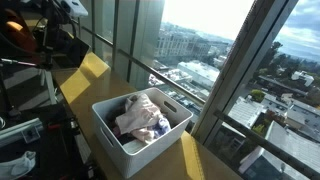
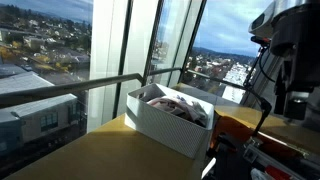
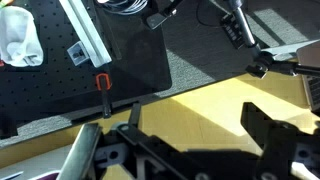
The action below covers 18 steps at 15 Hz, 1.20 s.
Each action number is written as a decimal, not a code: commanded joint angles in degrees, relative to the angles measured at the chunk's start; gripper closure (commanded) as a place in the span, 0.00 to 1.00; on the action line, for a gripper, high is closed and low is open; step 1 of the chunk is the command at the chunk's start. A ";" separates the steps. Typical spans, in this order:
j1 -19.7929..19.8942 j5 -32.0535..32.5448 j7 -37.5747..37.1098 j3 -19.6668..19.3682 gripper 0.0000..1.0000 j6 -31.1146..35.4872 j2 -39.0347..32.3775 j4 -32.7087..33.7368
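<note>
Jaws apart and empty, the claw (image 3: 190, 140) hangs above the desk (image 3: 210, 100) edge. In an exterior view the white bin (image 2: 165, 128) of clothes (image 2: 180, 105) sits at 8 o'clock from the arm (image 2: 285, 35). A blind descent would likely clip that edge, or the red-handled tool (image 3: 101, 85) at 9 to 10 o'clock.

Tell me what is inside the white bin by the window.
The white bin holds crumpled cloths, white and pinkish with a darker piece among them, seen in both exterior views. Whatever lies beneath the pile, and the bin's floor, is covered.
</note>
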<state>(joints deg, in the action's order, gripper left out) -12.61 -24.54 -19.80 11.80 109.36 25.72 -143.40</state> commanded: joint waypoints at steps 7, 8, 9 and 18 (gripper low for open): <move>0.63 -0.18 0.18 0.52 0.00 -0.29 0.06 0.13; 0.63 -0.18 0.18 0.52 0.00 -0.29 0.06 0.13; 0.63 -0.18 0.18 0.52 0.00 -0.29 0.06 0.13; 2.13 1.69 0.89 0.33 0.00 3.04 -2.86 0.99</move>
<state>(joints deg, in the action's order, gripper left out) -12.12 -24.21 -19.79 11.80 109.70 25.40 -143.45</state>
